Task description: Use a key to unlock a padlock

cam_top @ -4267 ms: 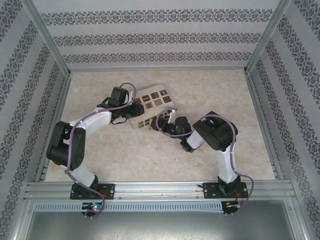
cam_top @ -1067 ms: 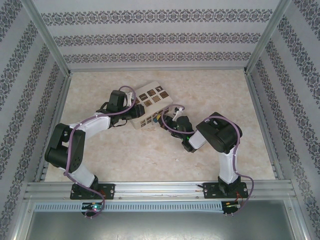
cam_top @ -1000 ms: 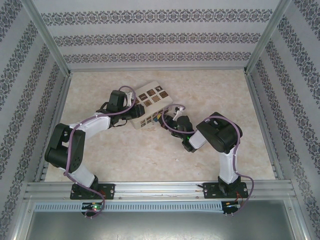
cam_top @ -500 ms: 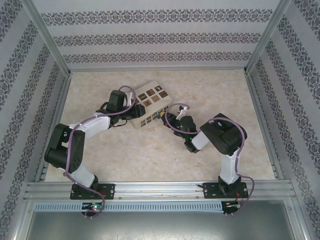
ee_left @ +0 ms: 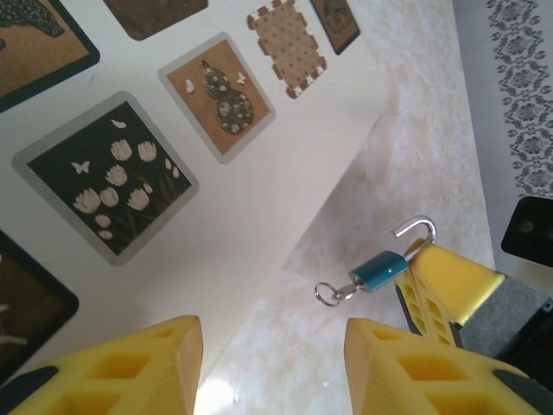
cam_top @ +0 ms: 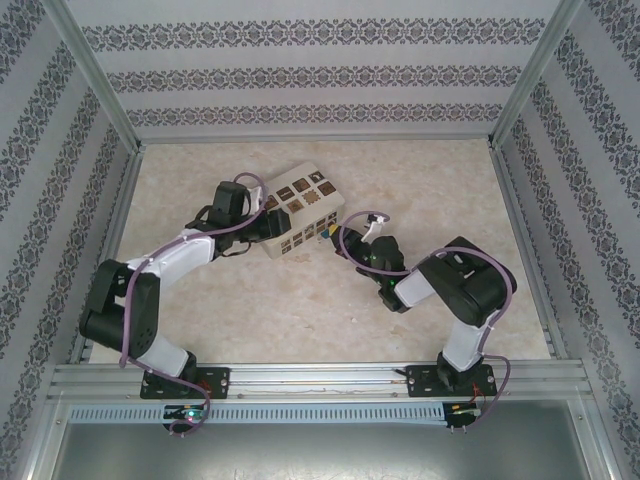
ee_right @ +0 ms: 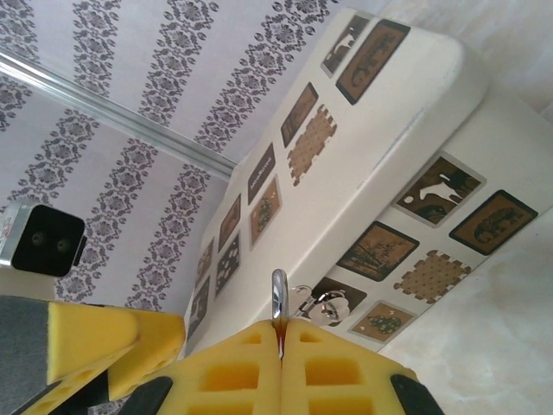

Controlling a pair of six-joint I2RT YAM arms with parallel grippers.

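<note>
Looking unlocked, key end still attached

Padlock [ee_left: 380, 268] hangs just off the white box [ee_left: 259, 199] corner. Its shackle [ee_left: 416, 226] is hooked open, and a key ring [ee_left: 328, 294] dangles from the body. Right gripper [ee_right: 278, 327] is pinched tight on the shackle. Left gripper [ee_left: 272, 346] has its fingers spread with nothing between them, beside the box. What's left is likely just pulling the key and setting the lock down.

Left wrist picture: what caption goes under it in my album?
Blue padlock, shackle open, pinched by the right claw beside the white box.

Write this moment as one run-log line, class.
left gripper: open, empty, at white box | right gripper: shut on padlock shackle | padlock: shackle looks open, key ring at base
</note>
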